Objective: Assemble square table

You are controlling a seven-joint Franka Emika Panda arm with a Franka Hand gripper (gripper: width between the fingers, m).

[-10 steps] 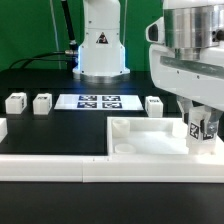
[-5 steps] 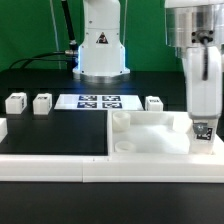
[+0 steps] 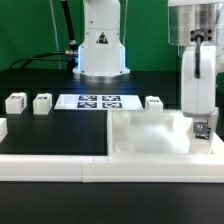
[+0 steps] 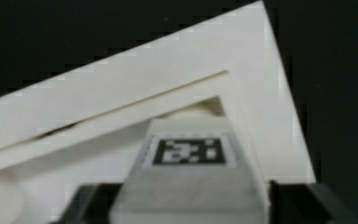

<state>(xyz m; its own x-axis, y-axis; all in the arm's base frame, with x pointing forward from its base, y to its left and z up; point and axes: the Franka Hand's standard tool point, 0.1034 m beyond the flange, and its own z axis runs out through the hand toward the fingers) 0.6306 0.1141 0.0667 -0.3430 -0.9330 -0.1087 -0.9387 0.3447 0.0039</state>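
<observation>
We log: fingers [image 4: 98, 208] clamped on leg block [image 4: 190, 152], held upright over square tabletop [image 3: 150, 143] corner, apparently for seating there; three spare legs [image 3: 42, 102] sit on desk [image 3: 50, 135].

Behind the square slab [image 3: 150, 148], one leg block [image 3: 154, 103] is set near its rear edge. The marker board [image 3: 98, 100] is laid behind the slab, toward the exterior view's left. A second leg block [image 3: 42, 102] and a third leg block [image 3: 15, 101] are set farther left. The border wall [image 3: 60, 165] is laid along the slab's front. A fourth leg block [image 4: 190, 150] is held by the gripper [image 3: 203, 130] at the slab's corner on the exterior view's right.
</observation>
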